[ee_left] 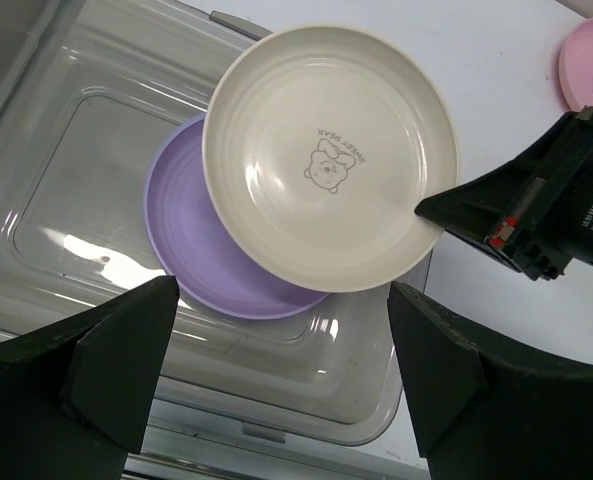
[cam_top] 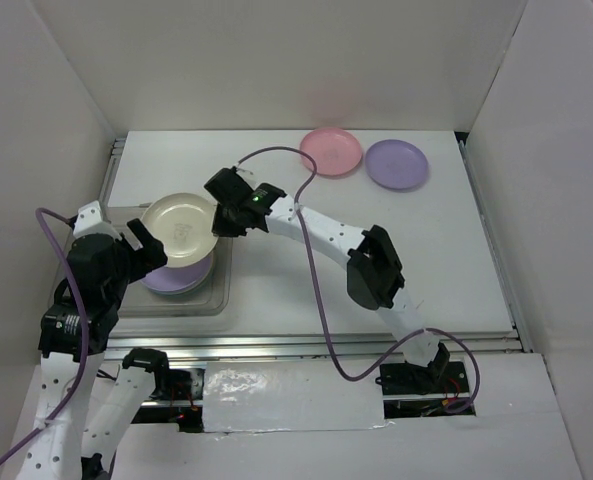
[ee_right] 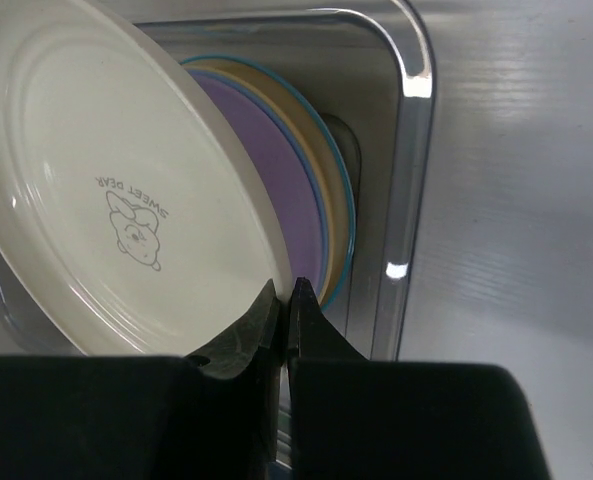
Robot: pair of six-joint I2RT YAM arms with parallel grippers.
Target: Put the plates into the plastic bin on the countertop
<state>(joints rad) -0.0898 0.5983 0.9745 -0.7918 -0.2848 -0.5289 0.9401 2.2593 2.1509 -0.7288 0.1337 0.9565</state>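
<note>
My right gripper is shut on the rim of the cream plate and holds it tilted above the clear plastic bin. In the right wrist view the cream plate has a bear print, and my right gripper pinches its edge. Under it a purple plate, a yellow-orange plate and a blue plate lie stacked in the bin. My left gripper is open and empty over the bin's near edge. A pink plate and a second purple plate lie at the far right of the countertop.
White walls enclose the countertop on three sides. A metal rail runs along its front edge. The right arm stretches diagonally across the middle. Purple cables loop over both arms.
</note>
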